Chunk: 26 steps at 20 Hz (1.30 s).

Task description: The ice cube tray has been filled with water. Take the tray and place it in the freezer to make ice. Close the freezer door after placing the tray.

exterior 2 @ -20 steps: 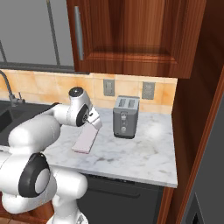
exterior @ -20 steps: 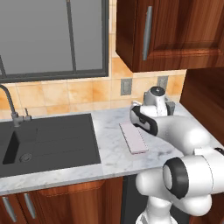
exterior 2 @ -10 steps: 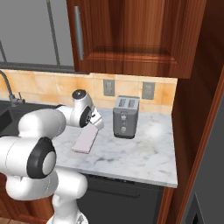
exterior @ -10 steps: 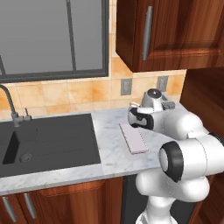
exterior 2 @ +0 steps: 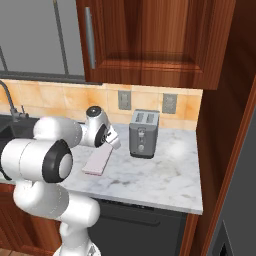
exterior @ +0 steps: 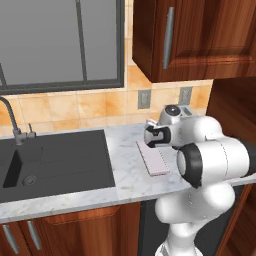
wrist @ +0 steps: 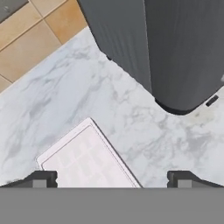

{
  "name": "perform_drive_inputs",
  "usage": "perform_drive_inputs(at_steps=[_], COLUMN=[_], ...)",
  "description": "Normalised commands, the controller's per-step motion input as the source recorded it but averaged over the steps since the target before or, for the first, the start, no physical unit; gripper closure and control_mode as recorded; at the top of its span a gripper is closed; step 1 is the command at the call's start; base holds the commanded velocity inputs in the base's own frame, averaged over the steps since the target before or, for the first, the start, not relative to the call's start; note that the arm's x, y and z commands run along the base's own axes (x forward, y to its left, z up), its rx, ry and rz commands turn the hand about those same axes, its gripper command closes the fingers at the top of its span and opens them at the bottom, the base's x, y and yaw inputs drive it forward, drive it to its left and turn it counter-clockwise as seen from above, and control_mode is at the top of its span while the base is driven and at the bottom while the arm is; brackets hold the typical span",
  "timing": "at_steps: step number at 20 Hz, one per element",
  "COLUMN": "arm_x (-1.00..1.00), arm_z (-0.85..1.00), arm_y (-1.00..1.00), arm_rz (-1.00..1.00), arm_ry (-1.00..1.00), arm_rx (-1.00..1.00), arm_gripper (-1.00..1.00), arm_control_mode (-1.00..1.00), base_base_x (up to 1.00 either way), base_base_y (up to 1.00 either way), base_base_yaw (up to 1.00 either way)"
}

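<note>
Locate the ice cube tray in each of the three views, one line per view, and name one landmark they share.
Left base view: the ice cube tray lies flat on the marble counter, right of the sink, below the open gripper.
Right base view: the tray lies left of the toaster, on the counter.
Hand view: its corner shows at lower left.
Shared landmark: the toaster, seen at the top right of the hand view.

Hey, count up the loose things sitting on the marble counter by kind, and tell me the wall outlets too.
Ice cube tray: 1
Toaster: 1
Wall outlets: 2
Total: 4
</note>
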Motion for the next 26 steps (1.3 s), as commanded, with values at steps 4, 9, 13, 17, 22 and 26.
perform_drive_inputs(at_steps=[4, 9, 13, 17, 22, 26], arm_x=[0.31, 0.31, 0.31, 0.35, 0.39, 0.4], arm_z=[-0.18, -0.18, -0.17, -0.17, -0.18, -0.18], arm_y=[0.0, 0.0, 0.0, 0.0, 0.0, 0.0], arm_rz=[-0.01, -0.01, -0.01, -0.02, -0.03, -0.03], arm_ry=[0.0, 0.0, 0.0, 0.0, 0.0, 0.0], arm_rx=[0.0, 0.0, 0.0, 0.0, 0.0, 0.0], arm_gripper=[-1.0, -1.0, -1.0, -1.0, -1.0, -1.0], arm_control_mode=[-1.0, -1.0, -1.0, -1.0, -1.0, -1.0], base_base_x=[0.0, 0.0, 0.0, 0.0, 0.0, 0.0], base_base_y=[0.0, 0.0, 0.0, 0.0, 0.0, 0.0], base_base_yaw=[0.0, 0.0, 0.0, 0.0, 0.0, 0.0])
